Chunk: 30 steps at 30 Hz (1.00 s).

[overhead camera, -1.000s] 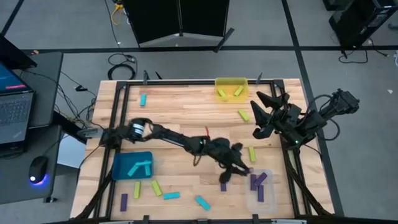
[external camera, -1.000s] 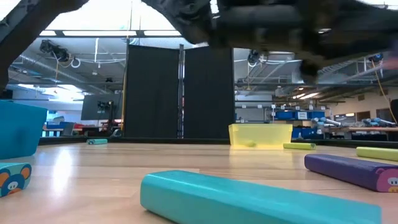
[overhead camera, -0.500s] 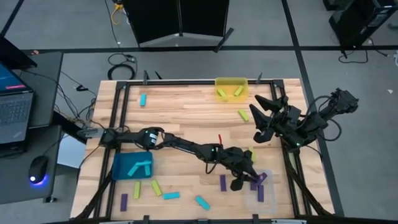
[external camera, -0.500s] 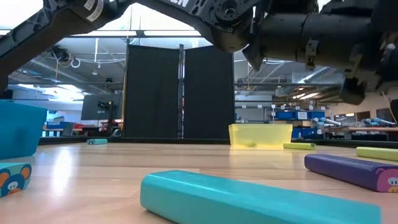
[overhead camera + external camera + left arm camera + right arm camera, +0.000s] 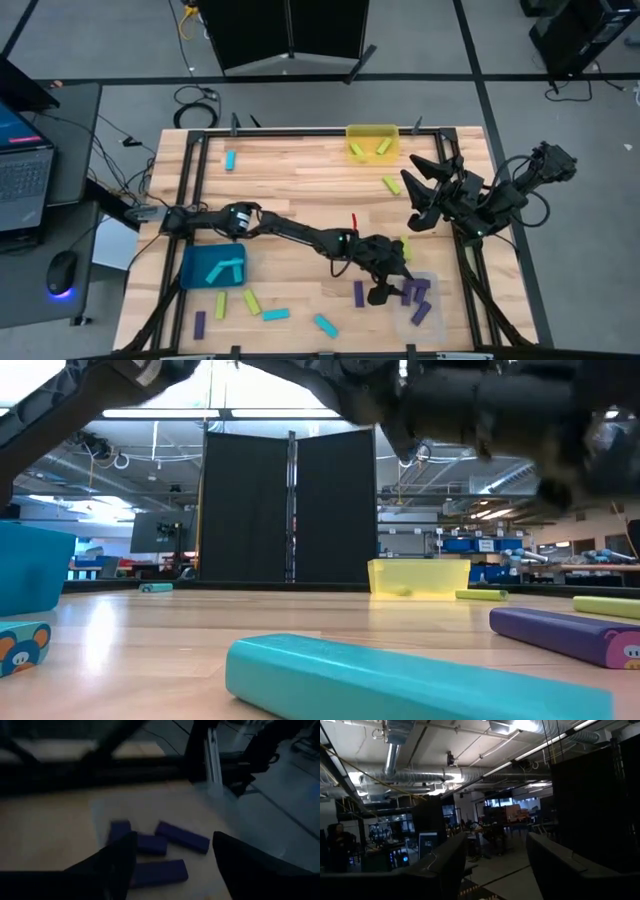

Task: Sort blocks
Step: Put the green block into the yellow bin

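Change: the left end effector (image 5: 382,293) was closed narrow a second ago; its fingers are now spread wide and empty above the clear bin (image 5: 418,305), so a purple block is judged released there.
Clear bin: four purple blocks (image 5: 182,837) are seen inside.
Teal bin (image 5: 212,266): cyan blocks (image 5: 225,268).
Yellow bin (image 5: 371,139): yellow-green blocks.
Bench (image 5: 300,180): more blocks are left scattered.
Right end effector (image 5: 418,190): held wide, empty, raised.

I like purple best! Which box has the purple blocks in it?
The clear bin at the table's front right corner holds the purple blocks. The teal bin holds cyan blocks, and the yellow bin holds yellow-green ones.
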Motion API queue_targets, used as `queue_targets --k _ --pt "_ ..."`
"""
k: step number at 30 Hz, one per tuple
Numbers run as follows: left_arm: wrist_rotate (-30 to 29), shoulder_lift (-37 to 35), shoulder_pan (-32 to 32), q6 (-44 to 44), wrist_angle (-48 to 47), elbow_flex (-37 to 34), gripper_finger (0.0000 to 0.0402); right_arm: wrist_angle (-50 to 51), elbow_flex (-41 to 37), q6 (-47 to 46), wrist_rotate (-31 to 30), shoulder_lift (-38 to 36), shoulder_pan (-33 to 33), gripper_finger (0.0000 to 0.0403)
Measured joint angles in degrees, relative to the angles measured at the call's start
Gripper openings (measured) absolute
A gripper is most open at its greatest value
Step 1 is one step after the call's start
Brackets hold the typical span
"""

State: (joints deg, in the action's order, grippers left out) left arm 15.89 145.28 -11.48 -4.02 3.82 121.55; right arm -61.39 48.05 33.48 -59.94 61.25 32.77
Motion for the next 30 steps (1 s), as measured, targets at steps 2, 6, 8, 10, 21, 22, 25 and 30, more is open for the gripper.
queue_targets --k 2,6,8,10,21,22,25,30 --pt "-2.6 -3.4 -0.4 3.0 0.9 -2.5 0.0247 0.1 0.0 0.6 -0.8 0.0 0.5 0.0217" --pt "-4.9 -13.0 -0.7 5.8 6.6 -14.3 0.0205 0.1 0.0 1.8 -1.8 0.0 2.0 0.0215" --pt "-5.3 -18.5 -0.2 5.0 14.2 -24.3 0.0186 0.1 0.0 3.0 -2.2 0.0 2.9 0.0215" --pt "-5.9 -24.5 0.8 3.6 23.3 -35.2 0.0169 0.1 0.0 3.7 -2.7 0.0 3.6 0.0215" --pt "-19.9 -63.4 3.6 1.1 42.1 -81.9 0.0133 5.5 0.0 -5.6 -12.6 9.1 -3.7 0.0214" --pt "-21.5 -67.1 3.6 1.0 41.2 -84.3 0.0133 6.4 0.0 -7.9 -12.6 10.6 -4.8 0.0214" --pt "-27.0 -78.0 3.6 0.8 35.1 -89.9 0.0132 9.2 0.0 -15.6 -12.6 14.9 -7.2 0.0213" --pt "-33.5 -94.8 3.6 0.9 21.0 -93.1 0.0132 14.6 0.9 -30.0 -6.3 21.7 -10.2 0.0213"
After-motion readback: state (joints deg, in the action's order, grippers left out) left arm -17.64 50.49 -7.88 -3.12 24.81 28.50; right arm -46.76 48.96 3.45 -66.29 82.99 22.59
